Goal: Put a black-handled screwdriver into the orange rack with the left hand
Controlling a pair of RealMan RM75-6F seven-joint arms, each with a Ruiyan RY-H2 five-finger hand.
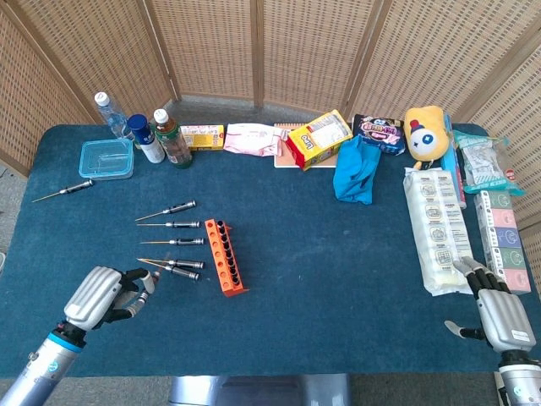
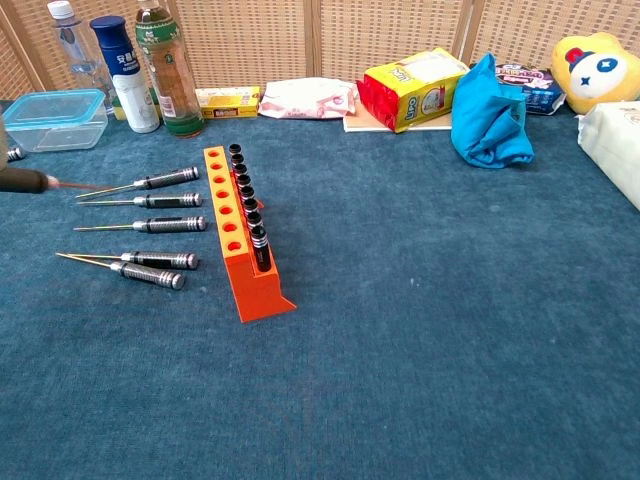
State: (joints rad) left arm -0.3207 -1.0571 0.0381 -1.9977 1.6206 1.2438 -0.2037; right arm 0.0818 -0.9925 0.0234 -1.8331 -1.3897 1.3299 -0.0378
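The left robot hand (image 1: 106,294) grips a black-handled screwdriver (image 2: 30,182), left of the orange rack (image 1: 225,255).

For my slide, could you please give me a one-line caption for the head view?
Left hand holds a screwdriver near the orange rack; right hand rests idle.

Bright, even light; soft shadows, sharp focus

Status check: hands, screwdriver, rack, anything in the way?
Left hand holds a black-handled screwdriver, short of the orange rack. Right hand open, empty. Loose screwdrivers lie between left hand and rack.
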